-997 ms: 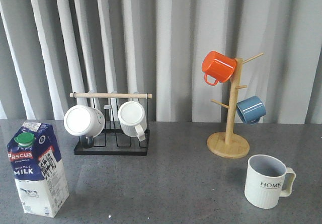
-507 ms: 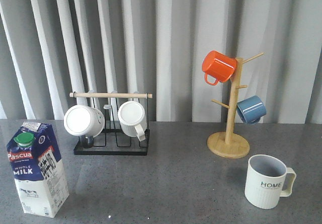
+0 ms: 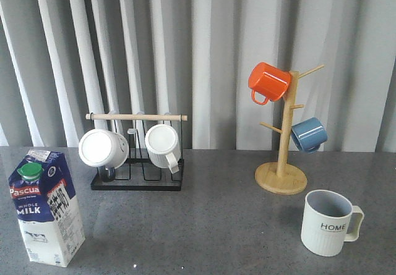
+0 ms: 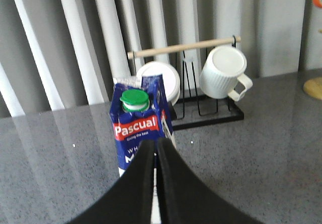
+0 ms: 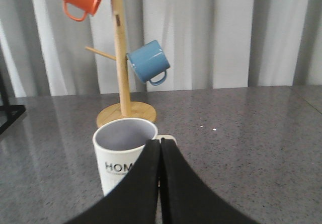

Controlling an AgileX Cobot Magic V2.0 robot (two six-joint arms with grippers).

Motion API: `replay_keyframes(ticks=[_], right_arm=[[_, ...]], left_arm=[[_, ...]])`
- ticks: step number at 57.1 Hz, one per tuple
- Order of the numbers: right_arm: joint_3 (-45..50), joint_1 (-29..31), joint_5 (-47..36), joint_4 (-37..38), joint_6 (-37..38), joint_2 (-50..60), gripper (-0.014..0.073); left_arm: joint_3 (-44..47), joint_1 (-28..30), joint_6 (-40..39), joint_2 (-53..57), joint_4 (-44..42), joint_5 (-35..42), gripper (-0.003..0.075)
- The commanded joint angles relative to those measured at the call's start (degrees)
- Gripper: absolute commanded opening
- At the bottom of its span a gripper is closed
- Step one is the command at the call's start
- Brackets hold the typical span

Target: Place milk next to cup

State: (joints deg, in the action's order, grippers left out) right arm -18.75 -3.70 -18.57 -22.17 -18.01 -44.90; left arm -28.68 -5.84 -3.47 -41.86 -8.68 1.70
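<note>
The milk (image 3: 46, 208), a blue and white carton with a green cap, stands upright at the table's front left. It also fills the middle of the left wrist view as the milk (image 4: 140, 126), just beyond my left gripper (image 4: 155, 142), which is shut and empty. The cup (image 3: 328, 222), cream-white with "HOME" on it, stands at the front right. In the right wrist view the cup (image 5: 123, 156) sits right behind my right gripper (image 5: 160, 142), also shut with nothing in it. Neither gripper shows in the front view.
A black wire rack (image 3: 137, 179) with a wooden bar holds two white mugs (image 3: 103, 148) behind the milk. A wooden mug tree (image 3: 281, 176) behind the cup carries an orange mug (image 3: 268, 81) and a blue mug (image 3: 308, 134). Grey curtains hang along the table's back edge.
</note>
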Motion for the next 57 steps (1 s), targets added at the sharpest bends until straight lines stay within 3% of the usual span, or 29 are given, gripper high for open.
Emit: replay_keyframes(ticks=[1, 10, 18, 28, 36, 45, 57], right_arm=[[-2.26, -0.09, -10.78, -4.42, -0.29, -3.85, -0.0008], [-2.26, -0.09, -10.83, -6.32, -1.32, -4.80, -0.0006], [-2.26, -0.09, -9.99, -6.15, -8.24, -4.80, 0.0002], [-2.26, -0.09, -7.76, -6.90, -5.82, -2.19, 0.0007], [-2.26, -0.09, -4.81, -6.35, -13.47, -1.13, 0.0034], [-2.26, -0.09, -4.31, -7.04, -17.14, -1.13, 0.0203], [-2.26, -0.09, -4.45, -11.77, -17.28, -2.06, 0.0481]], left_arm=[[-2.08, 0.12, -0.87, -3.91, 0.41, 6.95, -0.0006], [-2.08, 0.12, -0.92, -5.47, 0.48, 8.43, -0.0004], [-2.08, 0.12, -1.69, -5.39, 0.48, 10.70, 0.0026], [-2.08, 0.12, -5.83, -5.39, 0.48, 12.96, 0.0147], [-2.08, 0.12, -5.83, -5.39, 0.48, 12.70, 0.0274], [-2.03, 0.12, -5.83, -5.39, 0.43, 12.62, 0.0394], [-2.03, 0.12, -5.83, -5.39, 0.43, 12.42, 0.0405]])
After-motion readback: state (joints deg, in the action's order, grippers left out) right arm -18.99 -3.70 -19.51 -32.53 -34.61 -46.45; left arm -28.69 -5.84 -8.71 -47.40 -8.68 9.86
